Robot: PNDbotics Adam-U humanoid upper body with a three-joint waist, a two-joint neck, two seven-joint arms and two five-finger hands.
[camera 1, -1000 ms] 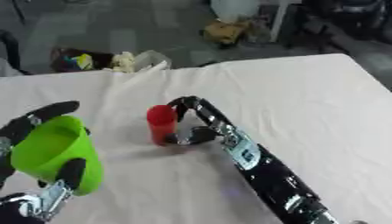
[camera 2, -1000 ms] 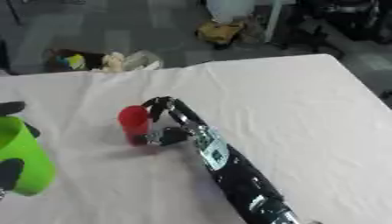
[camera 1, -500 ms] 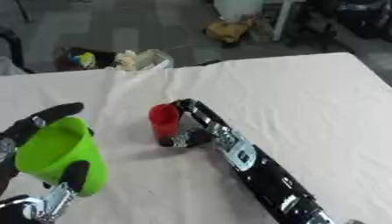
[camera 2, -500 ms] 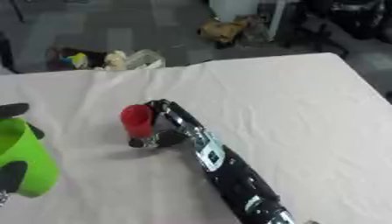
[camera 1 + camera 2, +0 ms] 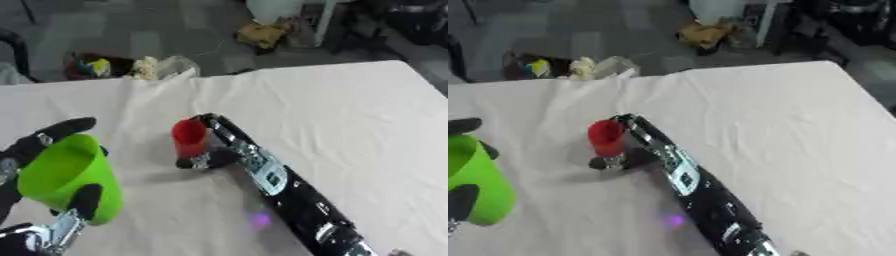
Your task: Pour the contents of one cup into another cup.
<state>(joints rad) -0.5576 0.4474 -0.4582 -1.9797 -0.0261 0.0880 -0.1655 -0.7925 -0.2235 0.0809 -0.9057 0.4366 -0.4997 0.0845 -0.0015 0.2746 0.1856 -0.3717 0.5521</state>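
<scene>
White-cloth surface [image 5: 350, 110] | left robot hand [image 5: 52, 165] holds green cup [image 5: 66, 180] | right robot hand [image 5: 214, 150] wraps red cup [image 5: 188, 137] | risk: spill if cups misalign

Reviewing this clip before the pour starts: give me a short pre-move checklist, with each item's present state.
1. Left hand curled round the green cup: ok.
2. Green cup lifted, mouth facing up: ok.
3. Right hand against the red cup, thumb and fingers around it: ok.
4. Red cup upright on the white tablecloth: ok.
5. Contents in either cup: cannot tell; the green cup's visible inside shows only green.
6. Cups lined up for pouring: not ok; they are apart, the green one well to the left.
</scene>
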